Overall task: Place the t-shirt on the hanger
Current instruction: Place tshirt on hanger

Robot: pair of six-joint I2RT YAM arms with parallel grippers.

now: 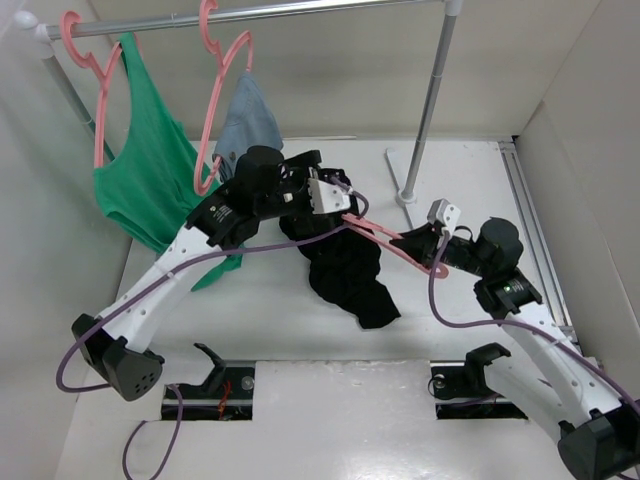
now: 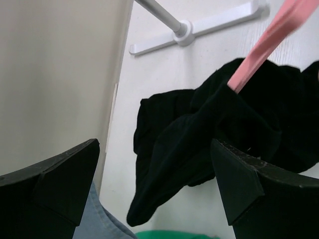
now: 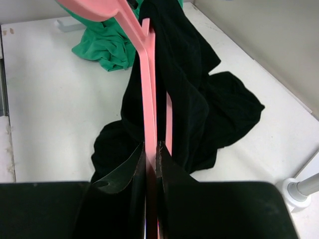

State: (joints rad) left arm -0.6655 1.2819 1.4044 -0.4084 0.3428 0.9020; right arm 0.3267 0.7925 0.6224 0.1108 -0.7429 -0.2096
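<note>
**Top external view.** The t-shirt (image 1: 350, 270) (soft black cloth, crumpled) lies heaped at the middle of the white table (image 1: 250, 310). Its upper part is raised on the hanger (image 1: 385, 240), a thin pink plastic frame that slants from the middle toward the right edge. The right gripper (image 1: 422, 243) is clamped on the hanger's right end. The left gripper (image 1: 335, 200) sits at the hanger's other end, just above the cloth. Near the far left corner, a green tank top (image 1: 150, 170) and a blue-grey garment (image 1: 248, 118) hang from a metal rail (image 1: 300, 12).

**Left wrist view.** The left gripper (image 2: 154, 149) is released: its matt black, wedge-shaped fingers (image 2: 55, 179) stand wide apart with nothing between them. Beyond them the t-shirt (image 2: 199, 129) hangs in loose folds. The flat pink bar of the hanger (image 2: 269, 42) enters the cloth from the upper right. The rack's white foot (image 2: 219, 22) rests toward the far edge.

**Right wrist view.** The right gripper (image 3: 152, 149) grips the hanger (image 3: 148, 89), which is seen edge-on. The t-shirt (image 3: 189, 89) drapes over the frame ahead of the fingers, and its lower part pools on the table (image 3: 50, 109).
</note>
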